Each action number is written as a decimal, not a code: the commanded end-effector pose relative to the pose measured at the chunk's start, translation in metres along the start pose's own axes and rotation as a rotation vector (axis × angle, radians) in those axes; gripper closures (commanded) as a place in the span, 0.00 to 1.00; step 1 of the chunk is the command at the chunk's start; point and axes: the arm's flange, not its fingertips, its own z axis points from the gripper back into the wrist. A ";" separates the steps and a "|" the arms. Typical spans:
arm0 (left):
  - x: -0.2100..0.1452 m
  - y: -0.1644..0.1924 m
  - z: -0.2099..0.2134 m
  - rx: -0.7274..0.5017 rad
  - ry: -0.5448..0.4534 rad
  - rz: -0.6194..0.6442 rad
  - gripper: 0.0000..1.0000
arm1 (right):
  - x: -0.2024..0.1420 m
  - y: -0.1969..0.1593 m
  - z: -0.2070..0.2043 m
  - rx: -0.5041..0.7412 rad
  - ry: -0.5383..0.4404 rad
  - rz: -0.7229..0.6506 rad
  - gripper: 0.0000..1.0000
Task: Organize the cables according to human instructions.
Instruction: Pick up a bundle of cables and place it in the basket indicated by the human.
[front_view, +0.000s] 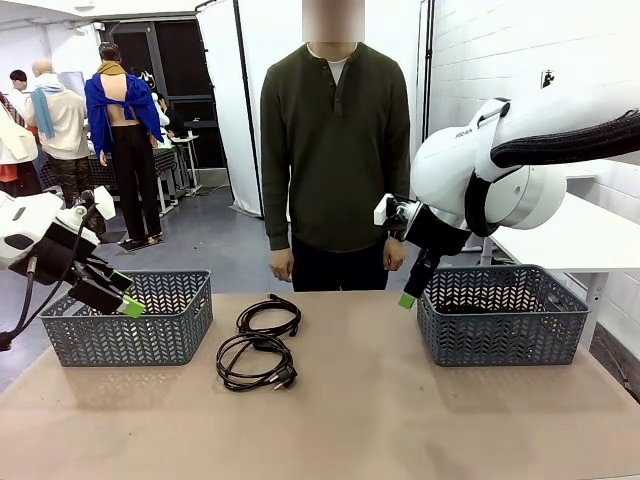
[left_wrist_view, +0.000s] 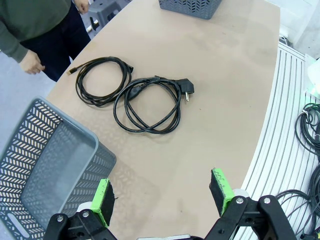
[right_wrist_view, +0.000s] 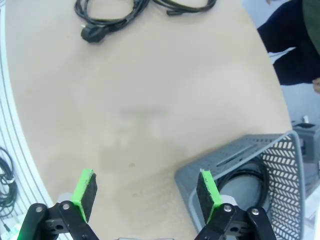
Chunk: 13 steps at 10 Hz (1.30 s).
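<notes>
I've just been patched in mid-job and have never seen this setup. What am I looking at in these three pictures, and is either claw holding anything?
Two white robot arms share a tan table with a person, who stands at the far side.

The front picture looks across the table from between the arms. The other two pictures come from a camera on each wrist. Each looks down past that arm's own green-padded claw: the left claw and the right claw. Both claws are open, hold nothing and hover above the table.

Two coiled black cables lie side by side on the table. The plug cable has a chunky plug. The far cable lies nearer the person.

A grey basket stands at each end: the left basket and the right basket. The right basket already holds a third cable.
</notes>
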 end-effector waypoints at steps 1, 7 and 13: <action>-0.002 0.003 -0.001 -0.015 -0.009 -0.009 0.00 | -0.011 0.002 -0.003 0.030 -0.023 0.017 0.00; -0.002 0.003 -0.001 -0.015 -0.009 -0.009 0.00 | -0.003 0.001 -0.003 0.020 0.012 0.003 0.00; -0.002 0.003 -0.001 -0.015 -0.009 -0.009 0.00 | -0.003 0.001 -0.003 0.020 0.012 0.003 0.00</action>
